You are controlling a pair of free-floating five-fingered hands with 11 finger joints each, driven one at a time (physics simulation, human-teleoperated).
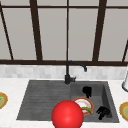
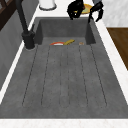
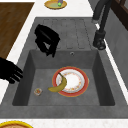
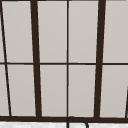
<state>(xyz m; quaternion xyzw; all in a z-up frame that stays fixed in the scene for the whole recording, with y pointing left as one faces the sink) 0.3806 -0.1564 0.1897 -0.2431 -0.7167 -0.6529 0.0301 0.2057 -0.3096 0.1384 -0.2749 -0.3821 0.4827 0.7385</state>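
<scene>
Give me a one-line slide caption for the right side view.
Two black hands hover above the sink basin, where a banana lies across a red-rimmed plate.

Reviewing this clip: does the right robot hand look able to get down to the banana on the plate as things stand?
Probably yes. The right robot hand hangs over the basin, fingers curled, and nothing lies between it and the banana lying across the plate.

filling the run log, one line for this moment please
left hand: over basin, empty | right hand: beside plate, empty | banana: on plate | faucet: behind
</scene>
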